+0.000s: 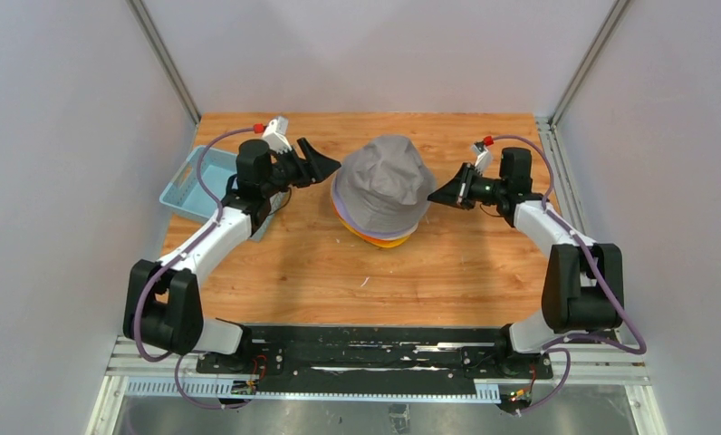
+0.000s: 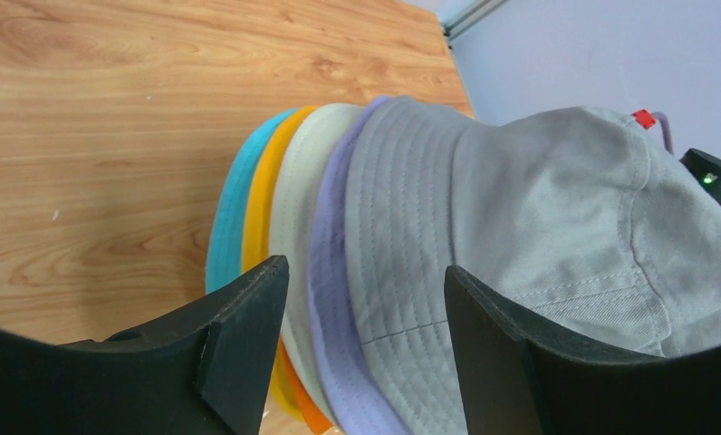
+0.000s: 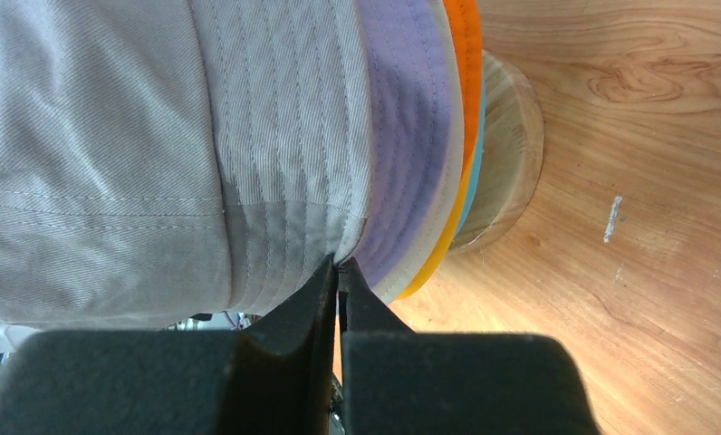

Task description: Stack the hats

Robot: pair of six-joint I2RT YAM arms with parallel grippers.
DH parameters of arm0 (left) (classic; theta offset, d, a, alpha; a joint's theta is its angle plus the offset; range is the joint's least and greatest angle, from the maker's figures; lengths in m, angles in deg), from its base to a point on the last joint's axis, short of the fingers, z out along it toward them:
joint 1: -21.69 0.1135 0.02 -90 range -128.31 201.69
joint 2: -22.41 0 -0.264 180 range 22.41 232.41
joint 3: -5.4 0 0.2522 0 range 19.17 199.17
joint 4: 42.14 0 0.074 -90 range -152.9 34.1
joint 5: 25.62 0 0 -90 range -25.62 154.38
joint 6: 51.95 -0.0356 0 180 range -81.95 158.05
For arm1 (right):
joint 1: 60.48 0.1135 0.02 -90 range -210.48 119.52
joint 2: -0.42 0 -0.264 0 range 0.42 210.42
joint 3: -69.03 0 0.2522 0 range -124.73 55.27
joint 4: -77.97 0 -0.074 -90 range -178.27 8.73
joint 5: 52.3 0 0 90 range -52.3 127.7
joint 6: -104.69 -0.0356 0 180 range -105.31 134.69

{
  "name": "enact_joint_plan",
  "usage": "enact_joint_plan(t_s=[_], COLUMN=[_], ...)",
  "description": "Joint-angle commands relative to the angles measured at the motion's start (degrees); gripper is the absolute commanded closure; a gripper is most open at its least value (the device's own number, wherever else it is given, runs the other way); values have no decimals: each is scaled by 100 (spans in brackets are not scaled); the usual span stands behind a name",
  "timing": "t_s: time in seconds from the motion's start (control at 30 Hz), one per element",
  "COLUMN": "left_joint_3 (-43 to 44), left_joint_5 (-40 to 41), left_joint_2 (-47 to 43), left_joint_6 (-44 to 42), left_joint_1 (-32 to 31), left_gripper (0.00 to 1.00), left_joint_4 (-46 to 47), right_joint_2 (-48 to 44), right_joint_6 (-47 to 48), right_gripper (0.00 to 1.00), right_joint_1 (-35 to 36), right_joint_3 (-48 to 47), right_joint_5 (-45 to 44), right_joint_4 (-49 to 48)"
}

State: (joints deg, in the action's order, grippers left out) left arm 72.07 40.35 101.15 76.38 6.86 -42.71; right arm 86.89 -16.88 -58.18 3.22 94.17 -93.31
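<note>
Hat stack (image 1: 381,237): middle of the worktop (image 1: 293,263), on wooden stand (image 3: 511,154), grey hat (image 1: 386,181) topmost.
Left fingers (image 2: 248,335): spread, just left of the brims.
Right fingers (image 3: 293,353): pressed together, tips at the grey brim.
Risk, we judge: a sideways nudge drags the soft brims askew or tips the stack.

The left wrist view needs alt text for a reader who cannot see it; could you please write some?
A grey hat tops a stack of bucket hats, with lavender, beige, yellow and teal brims showing beneath it, against a wooden table. The left pincer stands open in the foreground, its black fingers framing the brims.
</note>
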Motion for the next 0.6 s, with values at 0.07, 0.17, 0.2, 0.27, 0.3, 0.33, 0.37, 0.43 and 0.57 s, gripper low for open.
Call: enact_joint_plan(t_s=[0.07, 0.17, 0.2, 0.27, 0.3, 0.33, 0.37, 0.43, 0.57], left_joint_3=[-55, -48, -42, -49, -77, -116, -173, -282, -347], left_joint_5=[-497, -572, -607, -681, -727, -771, -827, -950, -1153], left_joint_2=[266, 340, 377, 439, 467, 493, 513, 587, 794], left_joint_6=[301, 283, 289, 310, 345, 412, 515, 710, 953], left_joint_1=[-46, -41, -46, -51, -54, -54, -53, -52, -48], left_gripper=[33, 33, 34, 35, 35, 36, 37, 39, 41], left_joint_4=[843, 843, 839, 869, 946, 1062, 1230, 1611, 1990], right_joint_2=[89, 88, 88, 97, 104, 114, 118, 132, 115], right_joint_6=[178, 178, 178, 178, 176, 177, 178, 178, 194], right_gripper=[100, 99, 99, 99, 99, 100, 100, 99, 99], right_joint_1=[178, 191, 196, 200, 200, 200, 195, 200, 200], right_joint_3=[-259, -277, -283, -296, -304, -310, -313, -314, -291], right_joint_5=[-126, -127, -133, -136, -136, -136, -136, -134, -135], right_joint_4=[165, 174, 175, 170, 174, 170, 170, 174, 171])
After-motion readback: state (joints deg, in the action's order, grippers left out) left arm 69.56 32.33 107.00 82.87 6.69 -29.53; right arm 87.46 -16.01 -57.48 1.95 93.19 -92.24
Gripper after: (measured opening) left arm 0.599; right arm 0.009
